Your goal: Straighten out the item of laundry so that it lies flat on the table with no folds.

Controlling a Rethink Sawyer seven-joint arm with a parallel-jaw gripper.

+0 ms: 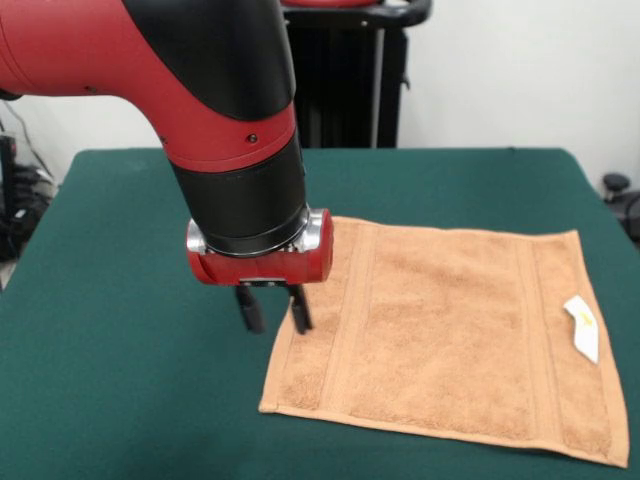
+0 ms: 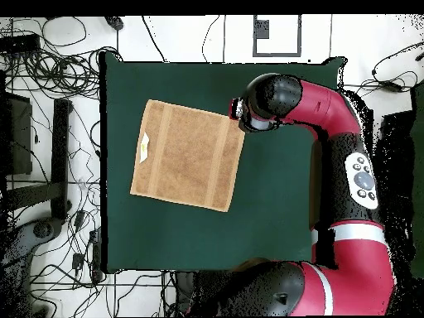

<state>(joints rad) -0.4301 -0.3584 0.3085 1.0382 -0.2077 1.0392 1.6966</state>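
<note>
Towel (image 1: 450, 335) is lying spread open on the desk (image 1: 110, 400), an orange-tan terry rectangle with a looped, nubby pile. In the front view it is sitting on the right half of the green top, its long axis running left to right and tilting slightly, so the far left corner is pointing toward the arm. In the overhead view the towel (image 2: 189, 155) is resting on the left part of the desk (image 2: 273, 215), closer to the far edge, skewed a little against the desk's sides. Flatter woven bands are running across it near both short ends, parallel to those ends. A small white label (image 1: 582, 328) is lying on the pile by the right short edge in the front view. The surface is looking flat, with no fold showing. The desk top is looking dark green and felt-like. The red and black arm is hanging over the towel's left short edge, and its fingers (image 1: 272, 308), two thin dark prongs, are standing slightly parted with nothing between them, tips at the towel's edge.
</note>
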